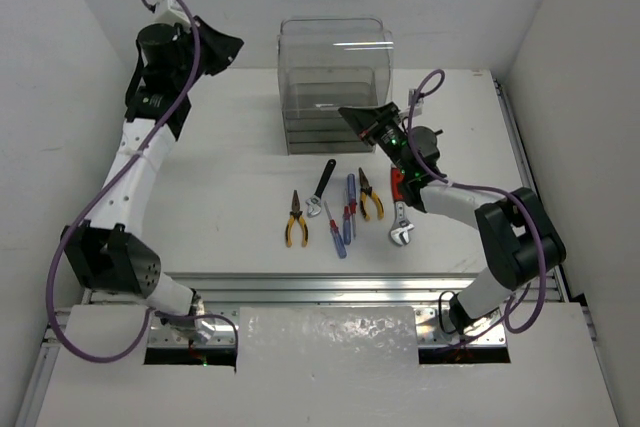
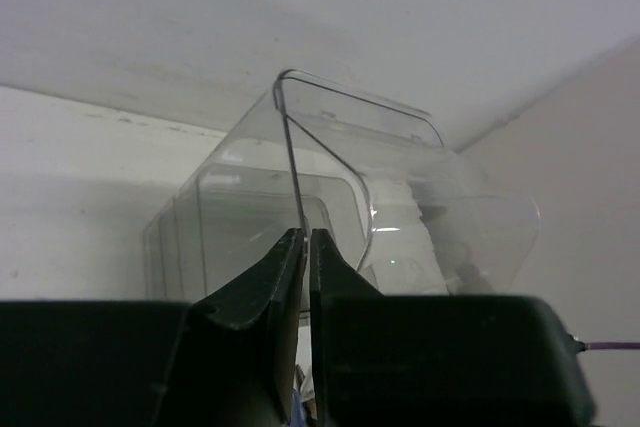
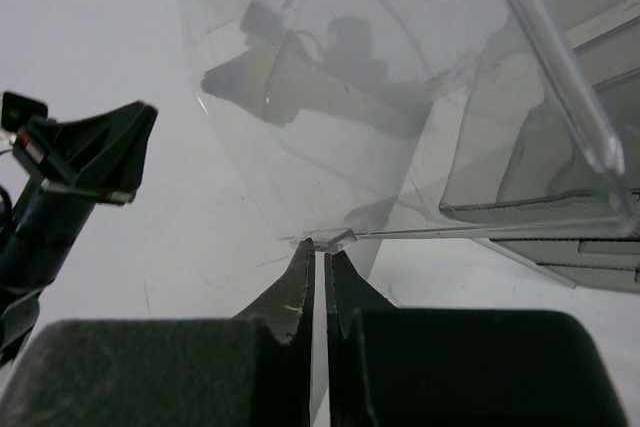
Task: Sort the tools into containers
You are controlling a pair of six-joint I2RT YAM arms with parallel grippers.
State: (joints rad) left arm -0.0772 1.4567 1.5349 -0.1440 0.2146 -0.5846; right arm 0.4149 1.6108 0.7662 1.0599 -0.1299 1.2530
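Smoky plastic containers [image 1: 335, 77] behind the tools [image 1: 350, 199]; left hand [image 2: 306, 245] and right hand [image 3: 321, 259] pressed together, apparently empty.

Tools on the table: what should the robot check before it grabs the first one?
1. Tools in plain sight: ok; they lie in a row on the table, from the yellow pliers to the red-handled wrench.
2. Jaws empty: ok; left jaws and right jaws hold nothing.
3. Jaws open for grabbing: not ok; both are closed.
4. Right jaws clear of the box: cannot tell; they sit close by its front edge.
5. Screwdrivers apart from each other: cannot tell; they lie very close.
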